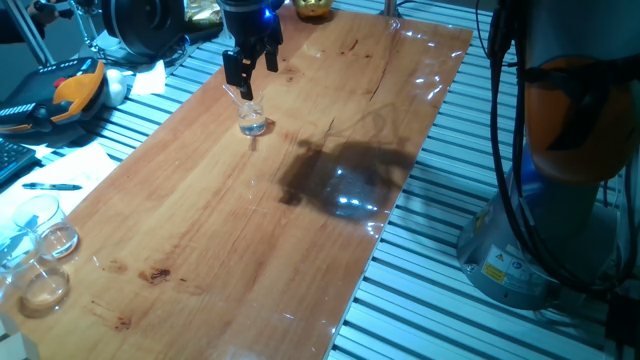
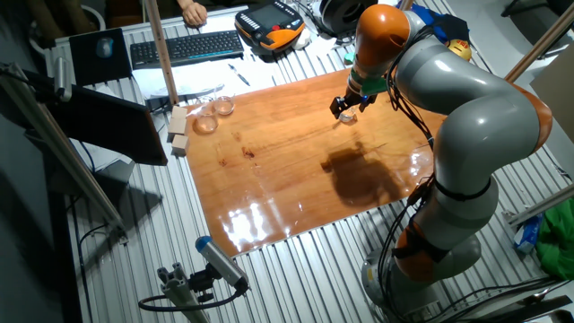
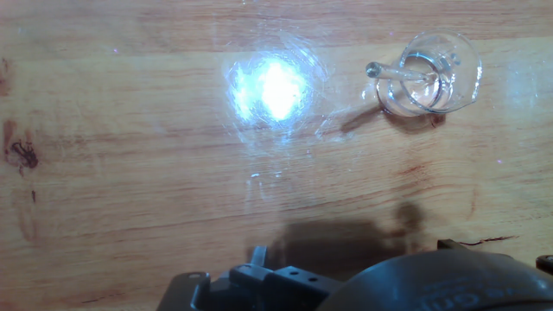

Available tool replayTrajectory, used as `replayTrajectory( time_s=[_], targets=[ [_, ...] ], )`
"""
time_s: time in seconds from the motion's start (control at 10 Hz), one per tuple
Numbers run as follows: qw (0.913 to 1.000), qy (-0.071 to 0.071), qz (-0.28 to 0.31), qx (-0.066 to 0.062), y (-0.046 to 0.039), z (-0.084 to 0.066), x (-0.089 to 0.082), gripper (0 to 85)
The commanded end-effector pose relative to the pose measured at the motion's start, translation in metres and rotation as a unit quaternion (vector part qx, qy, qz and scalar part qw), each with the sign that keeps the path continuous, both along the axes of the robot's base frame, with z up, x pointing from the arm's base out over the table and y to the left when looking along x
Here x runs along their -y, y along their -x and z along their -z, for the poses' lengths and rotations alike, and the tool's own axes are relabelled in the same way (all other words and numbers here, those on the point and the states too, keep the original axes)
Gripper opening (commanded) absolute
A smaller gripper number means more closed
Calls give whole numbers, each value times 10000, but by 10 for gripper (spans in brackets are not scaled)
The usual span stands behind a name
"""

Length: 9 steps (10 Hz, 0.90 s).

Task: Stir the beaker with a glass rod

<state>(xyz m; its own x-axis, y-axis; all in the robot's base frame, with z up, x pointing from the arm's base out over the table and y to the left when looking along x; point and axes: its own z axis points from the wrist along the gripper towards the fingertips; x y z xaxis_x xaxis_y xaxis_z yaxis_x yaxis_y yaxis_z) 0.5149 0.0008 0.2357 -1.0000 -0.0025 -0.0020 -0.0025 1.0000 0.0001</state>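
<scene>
1. The beaker [image 1: 252,121] stands upright on the wooden table [image 1: 250,220], toward its far end in one fixed view, with a little clear liquid inside.
2. The glass rod [image 3: 399,76] rests in the beaker, leaning tilted over its rim; in the hand view its rounded upper end juts out past the beaker's left edge.
3. The gripper [image 1: 250,68] hangs above the beaker, its fingers spread apart and holding nothing; the rod's upper end lies well below them, and it touches no finger.
4. A cluster of larger clear glass dishes [image 1: 40,250] sits at the table's near left corner in that view, well apart from the beaker.
5. In the other fixed view, two small wooden blocks [image 2: 178,131] lie just beside that glassware at the table's edge.
6. Off the table, a keyboard [image 2: 186,47] and an orange-and-black pendant [image 2: 269,25] rest on the slatted bench.
7. The table surface around the beaker is bare wood with bright glare patches; nothing stands between gripper and beaker.
</scene>
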Motion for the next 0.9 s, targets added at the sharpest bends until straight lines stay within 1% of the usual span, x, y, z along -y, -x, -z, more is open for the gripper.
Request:
replayTrajectory(
  time_s=[0.0, 0.5, 0.7, 0.8],
  targets=[
    [9997, 9, -13, -261, 0, 0, 0, 0],
    [9997, 24, -13, -253, -4, -25, 1, 0],
    [9998, 24, 18, -215, -15, -30, 6, 0],
    [9998, 40, 34, -200, -36, -38, 13, 0]
  ],
)
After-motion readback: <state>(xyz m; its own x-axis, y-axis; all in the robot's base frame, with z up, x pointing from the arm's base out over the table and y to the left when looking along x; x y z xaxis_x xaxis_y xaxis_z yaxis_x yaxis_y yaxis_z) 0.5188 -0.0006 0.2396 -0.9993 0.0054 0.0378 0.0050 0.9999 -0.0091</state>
